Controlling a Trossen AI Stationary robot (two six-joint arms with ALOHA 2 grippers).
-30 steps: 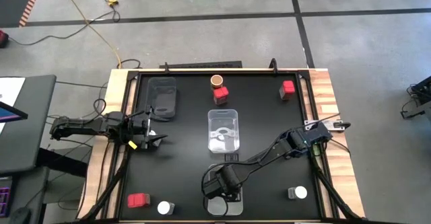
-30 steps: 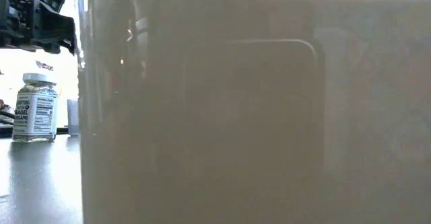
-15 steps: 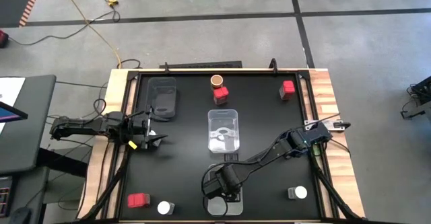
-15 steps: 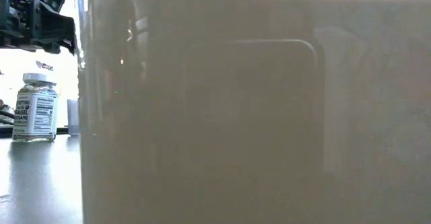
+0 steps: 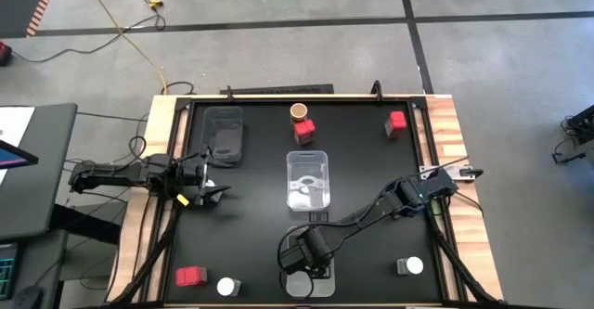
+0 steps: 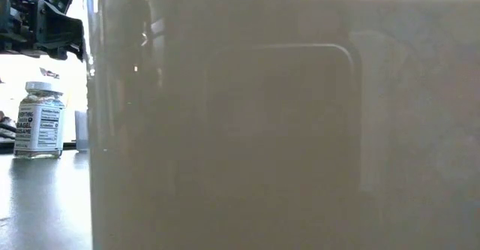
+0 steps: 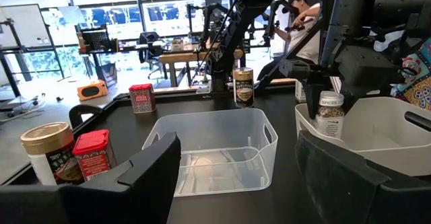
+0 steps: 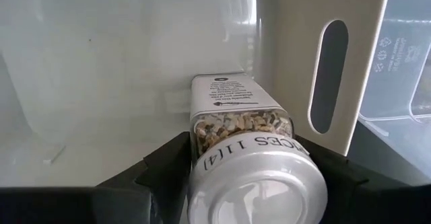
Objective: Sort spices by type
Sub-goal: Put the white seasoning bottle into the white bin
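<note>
Black table (image 5: 251, 244) holds a clear tub (image 5: 308, 179) in the middle, with a brown-topped jar (image 5: 299, 112) and a red box (image 5: 305, 129) touching just behind it, and one more red box (image 5: 397, 122) in the far right corner. Down at the near edge, the right gripper (image 8: 252, 177) is inside a white tub (image 8: 101, 76), its fingers clamped on a white-lidded jar (image 8: 246, 153) that stands upright there. The left gripper (image 7: 236, 163) waits at the left side with its fingers apart and nothing between them, while a red box (image 5: 190, 276) and a white-lidded jar (image 5: 226, 287) sit at the near left, and another white-lidded jar (image 5: 409, 266) sits at the near right.
</note>
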